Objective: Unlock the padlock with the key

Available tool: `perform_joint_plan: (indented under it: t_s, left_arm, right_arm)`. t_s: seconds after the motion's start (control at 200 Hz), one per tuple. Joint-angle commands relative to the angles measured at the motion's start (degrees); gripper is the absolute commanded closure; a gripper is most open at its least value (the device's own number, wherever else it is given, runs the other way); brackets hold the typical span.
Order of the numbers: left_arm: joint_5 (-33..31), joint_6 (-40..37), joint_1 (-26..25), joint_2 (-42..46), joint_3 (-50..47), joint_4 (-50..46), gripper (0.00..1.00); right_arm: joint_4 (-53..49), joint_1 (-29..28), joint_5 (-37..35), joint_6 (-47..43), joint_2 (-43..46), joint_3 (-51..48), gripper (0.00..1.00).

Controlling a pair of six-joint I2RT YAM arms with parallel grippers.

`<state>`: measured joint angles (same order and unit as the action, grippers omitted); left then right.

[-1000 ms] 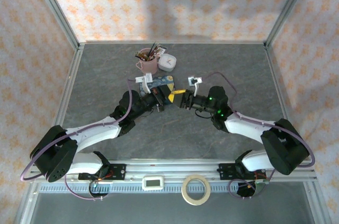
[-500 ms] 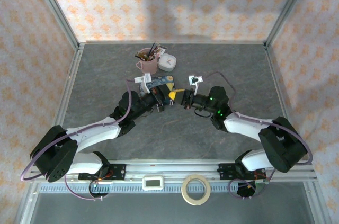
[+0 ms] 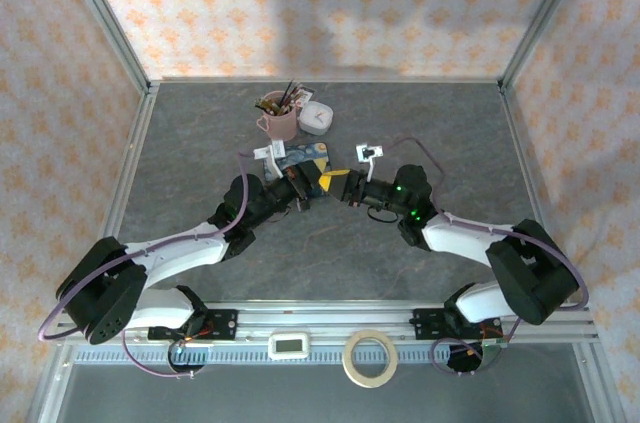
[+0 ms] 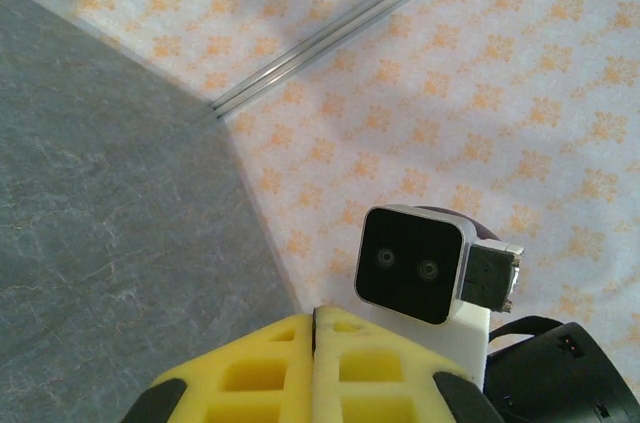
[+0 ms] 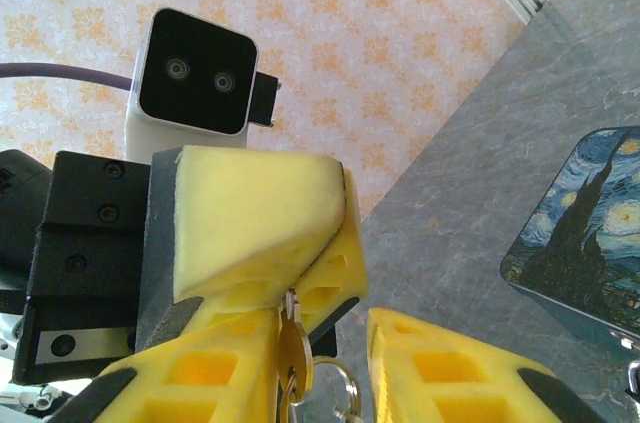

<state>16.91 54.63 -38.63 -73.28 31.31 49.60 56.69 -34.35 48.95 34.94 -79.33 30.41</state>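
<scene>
The right gripper (image 5: 325, 343) stands part open. The gap between its fingers is wider than the key (image 5: 292, 343), which lies flat against one finger with its ring (image 5: 338, 383) in the gap. The key's top end runs up to the left gripper (image 4: 315, 353), whose pads are pressed together — what they pinch, I cannot tell. From above, both tips meet at the tin's right edge.

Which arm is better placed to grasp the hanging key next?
Right. The right gripper sits open astride the key, which hangs from the shut left gripper, so the left looks occupied.
</scene>
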Motion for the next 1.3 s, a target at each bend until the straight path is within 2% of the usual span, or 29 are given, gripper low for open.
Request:
perform_joint_plan:
  t_s: [0.0,0.055,0.125,0.385,0.561,0.891,1.046,1.066,1.091,1.126,1.166,1.196,1.236,1.296]
  left_arm:
    - [-0.5,0.9,-0.6,1.5,-0.6,4.9,1.0]
    - [-0.6,0.9,-0.6,1.5,-0.6,5.0,1.0]
    - [-0.6,1.0,-0.7,1.5,-0.7,5.1,1.0]
    - [-1.6,0.9,-0.7,2.3,-1.3,5.0,1.0]
    - [-1.6,1.0,-0.7,2.3,-1.3,5.1,1.0]
    - [-1.3,1.5,-1.4,1.7,-1.2,5.8,1.0]
    - [-1.7,1.8,-1.4,2.0,-1.4,5.9,1.0]
    - [-1.8,1.8,-1.4,2.1,-1.4,5.8,0.97]
    - [-1.8,1.7,-1.4,2.2,-1.5,5.7,0.88]
    - [-2.3,1.3,-1.3,2.7,-1.6,5.0,0.71]
    - [-3.3,0.7,-1.1,3.5,-1.7,3.2,0.46]
    - [-4.4,0.3,-0.7,4.3,-1.8,1.4,0.36]
    - [-6.1,0.0,0.1,5.6,-2.2,-1.4,0.29]
    - [-7.9,0.1,2.0,7.8,-3.7,-4.7,0.28]
  right_arm:
    - [2.1,0.1,0.1,-0.1,0.4,-0.4,0.81]
    - [2.3,0.2,0.3,0.1,0.2,-0.4,0.84]
    - [2.8,0.2,0.5,0.4,-0.1,-0.4,0.84]
    - [2.6,0.2,-0.1,0.5,0.6,-1.1,0.71]
    - [2.4,0.1,-0.4,0.4,1.0,-1.5,0.7]
    - [3.9,0.2,0.8,0.9,-0.5,-0.4,1.0]
    - [3.7,0.2,-0.5,0.3,-0.2,-1.0,1.0]
    - [3.4,0.3,-0.6,0.1,0.0,-1.1,1.0]
    - [3.1,0.4,-0.7,-0.2,0.0,-1.0,1.0]
    - [2.7,0.6,-0.7,-0.5,0.0,-1.0,1.0]
    - [2.0,0.9,-0.4,-0.9,0.1,-0.8,1.0]
    - [1.3,1.1,-0.4,-1.2,0.3,-0.7,1.0]
    - [-0.3,1.4,-0.3,-2.2,0.6,-0.3,1.0]
    - [-3.9,1.7,-0.6,-4.5,1.1,0.3,1.0]
